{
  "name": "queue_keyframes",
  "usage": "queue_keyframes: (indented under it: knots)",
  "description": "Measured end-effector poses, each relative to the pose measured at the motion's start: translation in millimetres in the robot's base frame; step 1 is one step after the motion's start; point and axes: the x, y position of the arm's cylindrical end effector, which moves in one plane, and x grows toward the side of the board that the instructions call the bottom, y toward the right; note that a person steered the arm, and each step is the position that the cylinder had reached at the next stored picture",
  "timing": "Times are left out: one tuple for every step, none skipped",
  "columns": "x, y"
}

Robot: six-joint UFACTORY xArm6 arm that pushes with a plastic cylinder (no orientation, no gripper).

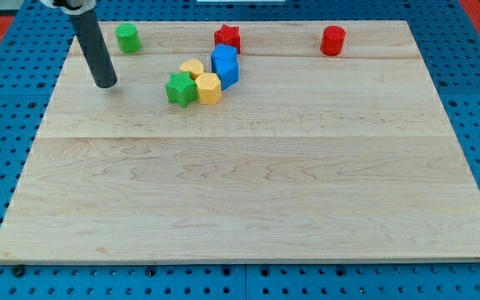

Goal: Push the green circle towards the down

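camera view, my tip [106, 84] below-left of green circle [127, 37]

A single straight dark rod [92, 48] enters from the view's top left corner and slants down and slightly toward the view's right, thick and cylindrical along all of its visible length. A pale collar with a dark band sits around its upper end right at the frame's top edge, and nothing of the arm above that collar is visible. My tip [106, 85] is the blunt, rounded lower end of the rod, down at the level of the surface in the view's upper left part.
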Motion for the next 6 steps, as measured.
queue_keyframes:
  knots:
    - [0.0, 1.6]
    - [-0.9, 3.2]
    - [-24.2, -2.4]
    - [-74.1, -15.8]
    - [-126.4, -40.4]
    - [-142.1, -8.3]
